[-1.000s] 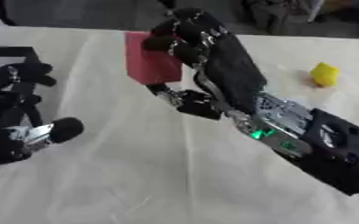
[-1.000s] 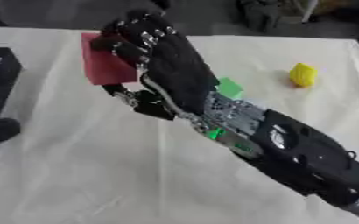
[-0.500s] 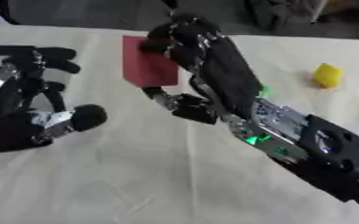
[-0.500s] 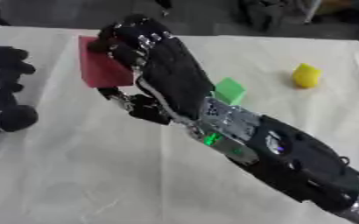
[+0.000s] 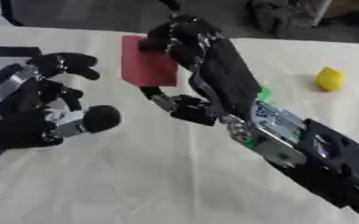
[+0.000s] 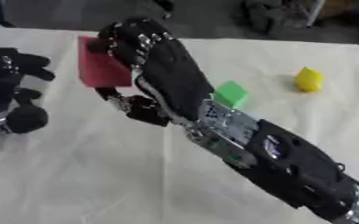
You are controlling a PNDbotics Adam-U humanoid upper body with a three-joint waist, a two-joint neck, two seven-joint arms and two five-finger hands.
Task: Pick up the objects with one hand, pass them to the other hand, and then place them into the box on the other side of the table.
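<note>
White cloth covers the surface (image 5: 136,183). Nearest, at the left, the left hand (image 5: 48,116) is seen raised with fingers spread, nothing held. Further off, the red block (image 5: 146,66) is pinched by the curled fingers and thumb of the right hand (image 5: 188,48), just beside the left. A green block (image 6: 230,93) and yellow block (image 6: 309,79) lie beyond. The handover appears under way; next, the left fingers should be closed round the block.

Right robot hand (image 5: 205,65) curled, outstretched across centre; left robot hand (image 5: 44,109) spread wide alongside.
</note>
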